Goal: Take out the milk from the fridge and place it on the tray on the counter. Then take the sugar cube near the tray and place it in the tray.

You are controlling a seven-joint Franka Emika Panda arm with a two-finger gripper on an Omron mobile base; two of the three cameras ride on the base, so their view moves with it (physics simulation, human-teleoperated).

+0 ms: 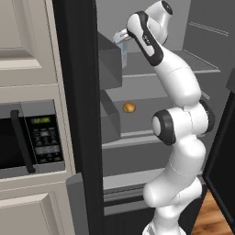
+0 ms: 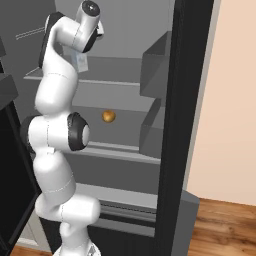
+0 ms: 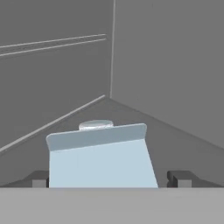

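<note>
The gripper (image 3: 111, 178) stands wide open with one dark fingertip showing on each side of the milk (image 3: 101, 162), so the carton sits between the jaws but nothing presses on it yet; I'd judge the fingers are spread that far simply to clear the carton's width before they close. In the hand view the gabled ridge of the carton faces up toward the camera, with a small pale round cap just behind it, which suggests the hand is coming in from above and a little in front. Whether the fingertips already touch the sides I cannot tell. The milk stands upright on an upper shelf (image 1: 193, 68) of the fridge (image 1: 78, 92), toward the left corner of the compartment, just beside the dark door bins, and the arm has to reach high and deep to get at it, which is why the wrist is bent over near the top of the opening in both base views. One shelf down lies a small orange-brown round item (image 1: 129, 107), well apart from the carton and out of the arm's way. To the left of the fridge a microwave (image 1: 32, 137) is set into pale cabinets. The task looks to be at its first grasp, milk not yet lifted.
</note>
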